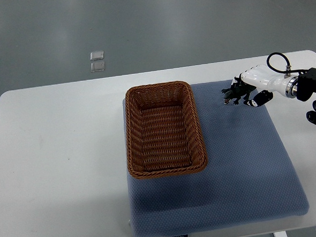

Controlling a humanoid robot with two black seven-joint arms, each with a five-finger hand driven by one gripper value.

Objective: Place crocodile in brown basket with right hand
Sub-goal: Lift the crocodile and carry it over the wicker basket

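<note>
Fingers of right hand (258,83) grip the crocodile (232,95), its body projecting toward the brown basket (131,132) for release; both well apart.

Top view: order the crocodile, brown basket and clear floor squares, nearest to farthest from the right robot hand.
1. crocodile, gripped in the right robot hand.
2. brown basket, left on the blue mat.
3. clear squares, on the floor, upper left.
</note>
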